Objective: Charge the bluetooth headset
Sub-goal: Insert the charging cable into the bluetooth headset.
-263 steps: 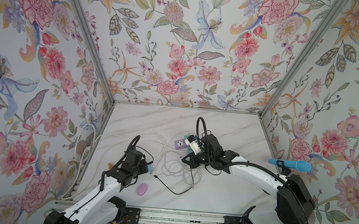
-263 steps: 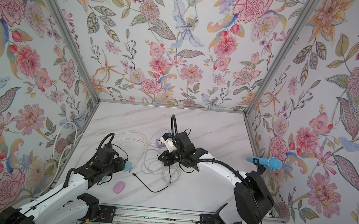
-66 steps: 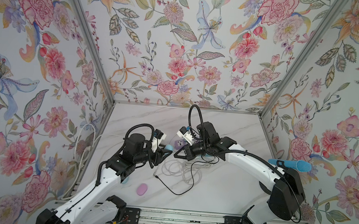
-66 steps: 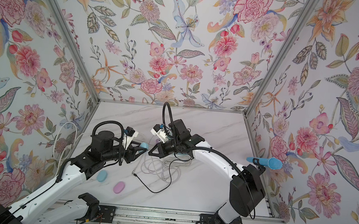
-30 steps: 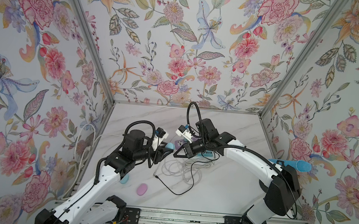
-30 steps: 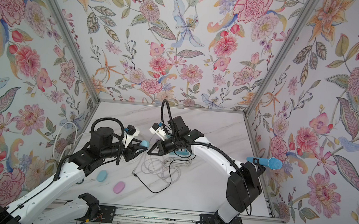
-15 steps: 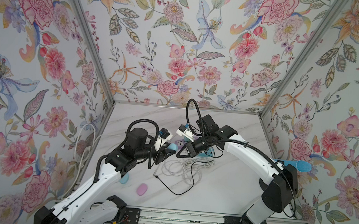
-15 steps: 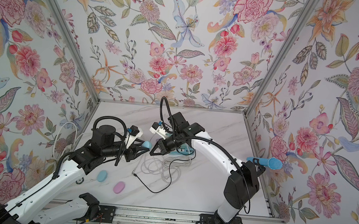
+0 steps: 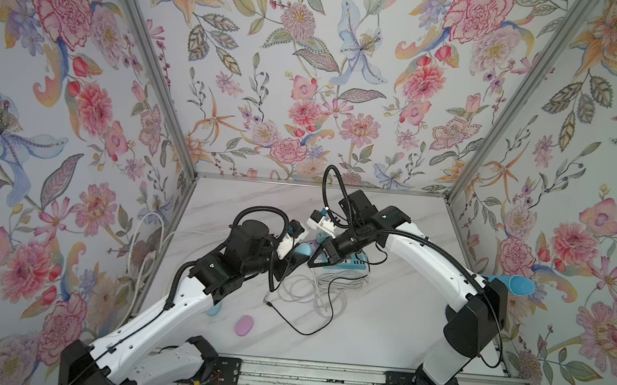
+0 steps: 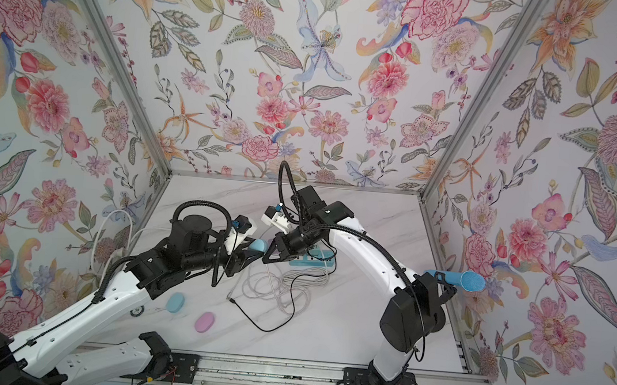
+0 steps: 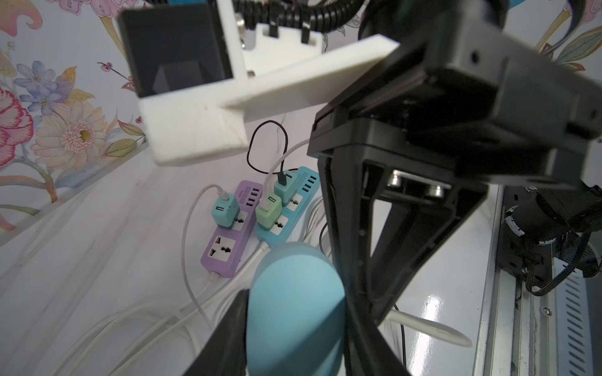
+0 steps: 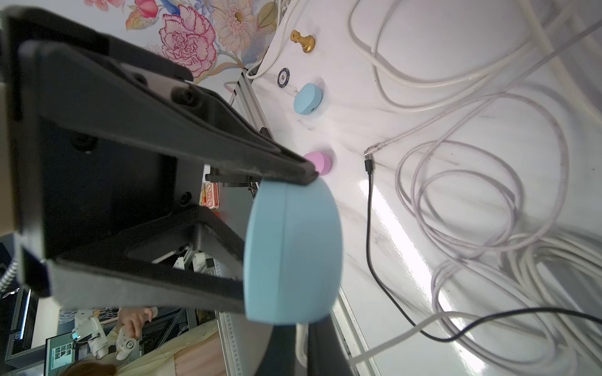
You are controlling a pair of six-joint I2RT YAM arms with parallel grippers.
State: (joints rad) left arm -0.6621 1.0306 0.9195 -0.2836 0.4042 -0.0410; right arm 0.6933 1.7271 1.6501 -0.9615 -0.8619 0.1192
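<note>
Left gripper (image 12: pixel 275 234), jaws partway spread, clamps blue earbud case (image 12: pixel 303 260), now lifted to meet right gripper (image 9: pixel 312 263), pinched tight on white cable (image 12: pixel 407 332); plugging-in looks next.

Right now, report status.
Left gripper shut on blue headset case, held in the air. Right gripper shut on white cable, tip close beside the case. Loose cable coils lie underneath.

Smooth matt plastic on the blue case (image 12: pixel 293 250), with one fine seam. Glossy marble-look tabletop (image 9: pixel 383 322) — bright reflections. Shiny plastic on the purple power strip (image 11: pixel 223 263) and the teal power strip (image 11: pixel 272 237). Rough, layered white plastic on the camera mount (image 11: pixel 195 130). Smooth sheath on the white cable (image 11: pixel 430 328). Polished golden chess piece. Brushed metal rail (image 9: pixel 321 371) at the near edge.
</note>
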